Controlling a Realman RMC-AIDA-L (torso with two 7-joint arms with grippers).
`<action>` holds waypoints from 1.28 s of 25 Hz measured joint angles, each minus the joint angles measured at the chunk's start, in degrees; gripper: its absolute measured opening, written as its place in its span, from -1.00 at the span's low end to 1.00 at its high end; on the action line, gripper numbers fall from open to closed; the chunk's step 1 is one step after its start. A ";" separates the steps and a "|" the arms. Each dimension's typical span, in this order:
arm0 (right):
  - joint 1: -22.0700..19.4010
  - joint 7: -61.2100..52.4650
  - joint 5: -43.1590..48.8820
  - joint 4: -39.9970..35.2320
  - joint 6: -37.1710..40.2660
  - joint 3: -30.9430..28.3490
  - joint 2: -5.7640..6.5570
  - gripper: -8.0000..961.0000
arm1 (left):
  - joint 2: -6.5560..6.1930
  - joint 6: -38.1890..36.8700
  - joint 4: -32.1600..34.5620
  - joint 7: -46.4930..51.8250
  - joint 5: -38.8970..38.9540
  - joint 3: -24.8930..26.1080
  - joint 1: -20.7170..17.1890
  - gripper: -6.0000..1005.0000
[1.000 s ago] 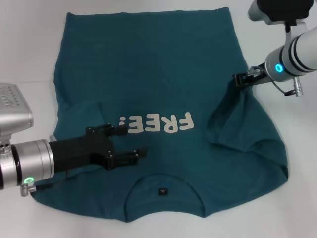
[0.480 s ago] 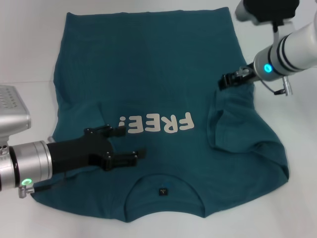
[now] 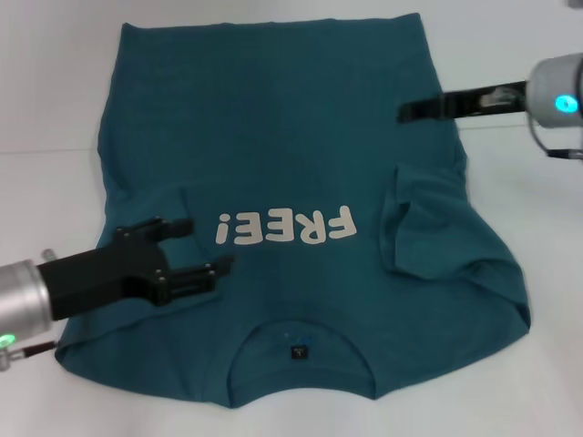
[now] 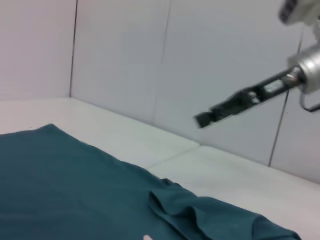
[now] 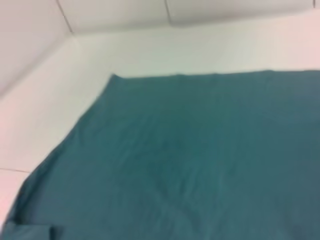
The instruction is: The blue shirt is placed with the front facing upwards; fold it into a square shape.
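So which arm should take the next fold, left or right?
Probably left. The left gripper is open and hovers low over the blue shirt beside its folded sleeve. The right gripper is raised, holds nothing, and its sleeve already lies folded inward.

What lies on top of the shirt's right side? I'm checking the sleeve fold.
The right sleeve lies folded inward on the blue shirt; fabric beneath it is hidden. The right hand is above.

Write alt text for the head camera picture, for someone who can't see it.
A blue shirt lies front up on a white table, its right sleeve folded inward. The left gripper hovers open over the left sleeve area; the right gripper reaches in above the shirt's right edge.
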State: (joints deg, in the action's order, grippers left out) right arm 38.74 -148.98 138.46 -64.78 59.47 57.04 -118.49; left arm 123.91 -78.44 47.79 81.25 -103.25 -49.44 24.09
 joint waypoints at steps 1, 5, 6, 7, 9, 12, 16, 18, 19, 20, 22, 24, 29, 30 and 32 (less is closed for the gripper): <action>-2.32 1.58 -2.26 -1.75 0.67 -0.03 -0.10 0.45 | -0.01 -0.47 0.81 0.27 0.17 0.16 -0.71 0.75; -10.86 10.04 -12.20 -5.90 6.39 -1.23 0.15 0.59 | -0.02 -2.32 3.66 2.78 0.16 0.88 -3.12 0.75; -12.41 12.43 -14.11 -6.18 8.22 -2.06 0.20 0.59 | -0.03 -2.66 4.49 3.72 0.02 1.03 -3.89 0.74; -14.35 15.50 -16.57 -6.33 11.10 -3.60 0.14 0.59 | -0.04 -3.11 5.37 4.41 -0.18 1.13 -4.71 0.74; -17.31 20.72 -19.93 -6.48 15.65 -6.77 -0.17 0.60 | -0.05 -3.88 7.02 5.11 -0.28 1.19 -6.22 0.74; -20.50 26.75 -21.65 -6.52 21.12 -11.49 -0.50 0.61 | -0.03 -4.58 8.95 5.40 -0.29 1.03 -8.05 0.75; -23.01 32.21 -21.69 -6.05 25.83 -15.80 -0.92 0.61 | 0.07 -6.23 11.46 5.62 -2.19 0.74 -11.21 0.75; -24.03 33.82 -21.68 -5.43 26.22 -16.35 -1.18 0.62 | 0.31 -6.23 12.45 6.32 -5.01 0.60 -12.25 0.75; -24.45 34.55 -21.69 -4.87 26.18 -16.50 -1.26 0.62 | 0.37 -6.08 12.67 6.69 -6.01 0.60 -12.54 0.75; -24.72 35.34 -21.72 -4.10 26.09 -16.70 -1.28 0.62 | 0.40 -5.71 12.91 7.26 -7.31 0.76 -13.02 0.75; -24.87 36.80 -21.92 -2.36 26.05 -17.29 -1.29 0.62 | 0.39 -5.06 13.37 7.53 -8.57 1.41 -13.95 0.75; -24.86 38.52 -22.01 -0.80 26.03 -17.96 -1.28 0.62 | 0.38 -4.29 14.43 7.40 -8.83 2.36 -15.08 0.75; -24.55 41.19 -22.01 2.10 26.00 -19.25 -1.16 0.62 | 0.20 -0.11 14.89 7.34 -9.61 5.01 -16.02 0.75; -24.44 41.38 -21.95 2.45 25.98 -19.34 -1.16 0.62 | 0.15 0.72 14.58 7.45 -9.93 5.34 -15.88 0.75; -24.22 41.47 -21.89 2.74 25.91 -19.39 -1.10 0.62 | 0.12 2.68 13.56 7.85 -11.24 5.62 -15.28 0.75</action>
State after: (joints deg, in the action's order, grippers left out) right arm 14.52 -107.51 116.57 -62.04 85.38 37.64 -119.59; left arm 124.03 -75.76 61.35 89.10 -114.49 -43.82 8.81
